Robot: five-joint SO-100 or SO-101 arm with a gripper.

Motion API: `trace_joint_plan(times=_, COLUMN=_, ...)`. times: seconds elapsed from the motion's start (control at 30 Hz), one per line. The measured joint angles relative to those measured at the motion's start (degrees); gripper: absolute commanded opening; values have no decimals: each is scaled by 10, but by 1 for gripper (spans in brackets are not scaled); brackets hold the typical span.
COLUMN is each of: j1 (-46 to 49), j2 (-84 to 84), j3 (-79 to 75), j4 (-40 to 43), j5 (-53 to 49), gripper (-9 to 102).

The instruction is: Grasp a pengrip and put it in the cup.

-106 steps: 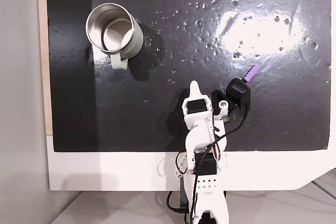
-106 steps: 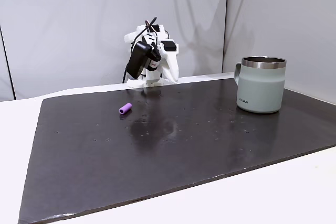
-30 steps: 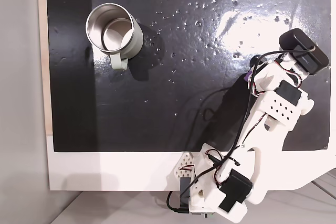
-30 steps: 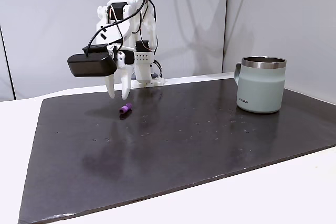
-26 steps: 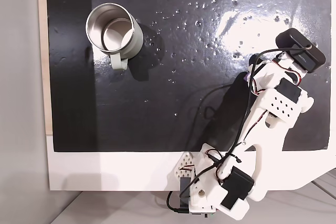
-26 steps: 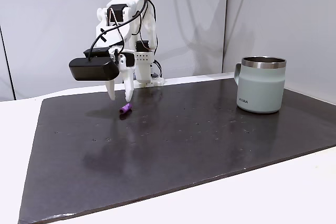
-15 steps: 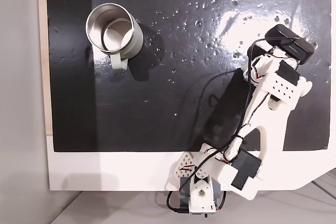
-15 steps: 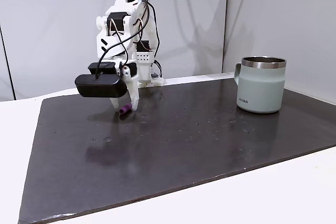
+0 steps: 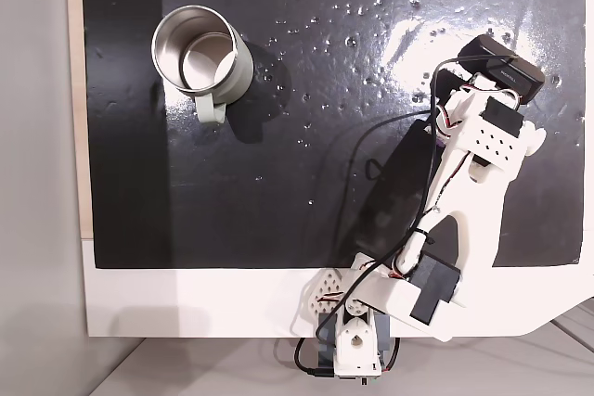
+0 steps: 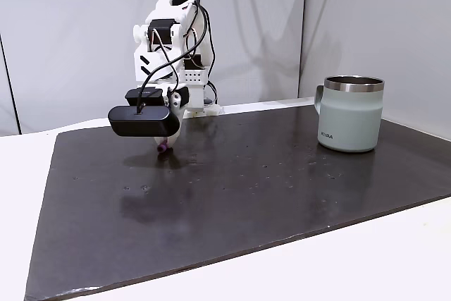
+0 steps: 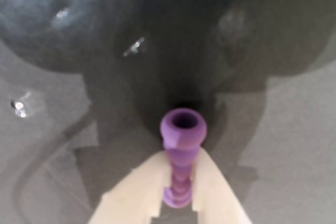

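Observation:
The light-purple ribbed pengrip point(image 11: 182, 127) sits upright-looking in the wrist view, squeezed between two pale fingers point(image 11: 144, 187) that touch it on both sides. My gripper point(image 11: 178, 158) is shut on it, low at the dark mat. From the side fixed view a bit of the pengrip point(image 10: 163, 148) shows under the gripper point(image 10: 168, 143), at the mat's far left. The cup point(image 10: 350, 114), pale green with a steel rim, stands far to the right. From above, the cup point(image 9: 200, 53) is at the upper left, handle toward the near edge, and the arm point(image 9: 473, 192) reaches to the right side.
A glossy black mat point(image 10: 246, 188) covers the white table. The black wrist camera point(image 10: 139, 121) hangs in front of the gripper and hides most of it. Loose cables run along the arm. Open mat point(image 9: 306, 136) lies between gripper and cup.
Over the last second the gripper came down from above the pengrip to the mat, and its fingers have come together around the pengrip. The cup has not moved.

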Motion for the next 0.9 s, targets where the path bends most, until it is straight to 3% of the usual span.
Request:
trace_joint_plan(times=0.17, j1=-15, j2=29, j3=1, j4=20, j5=39, gripper=0)
trace_joint_plan(times=0.43, j1=-91, j2=91, j3=-27, j4=93, j5=180, gripper=0)
trace_joint_plan(times=0.9, j1=-327, j2=40, j3=-335, j4=298, j5=490, gripper=0)
